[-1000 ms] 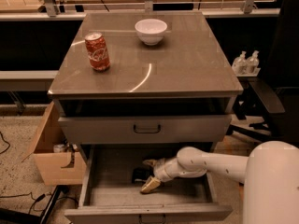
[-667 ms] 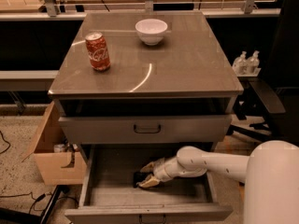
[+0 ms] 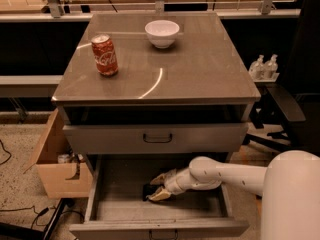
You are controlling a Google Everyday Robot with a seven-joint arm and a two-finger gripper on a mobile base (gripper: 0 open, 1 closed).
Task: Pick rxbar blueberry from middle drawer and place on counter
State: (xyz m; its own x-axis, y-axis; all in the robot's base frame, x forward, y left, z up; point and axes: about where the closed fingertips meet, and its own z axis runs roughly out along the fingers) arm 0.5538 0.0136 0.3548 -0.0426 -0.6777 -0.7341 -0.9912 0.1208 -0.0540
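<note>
The middle drawer [image 3: 115, 209] is pulled open at the bottom of the grey cabinet. The rxbar blueberry [image 3: 148, 190], a small dark bar, lies on the drawer floor left of centre. My gripper [image 3: 156, 188] reaches into the drawer from the right on the white arm. It is closed, with one finger above and one below the bar's right end, and the bar rests on the floor. The counter [image 3: 200, 69] is the glossy grey-brown top of the cabinet.
A red soda can [image 3: 105, 54] and a white bowl [image 3: 162, 33] stand on the counter. The drawer above [image 3: 157, 138] is shut. A cardboard box [image 3: 55, 169] sits on the floor at the left. A dark chair [image 3: 290, 109] and two bottles [image 3: 264, 67] are at the right.
My gripper has closed, so its fingers now sit around the bar's end. The can, bowl and drawers have not moved.
</note>
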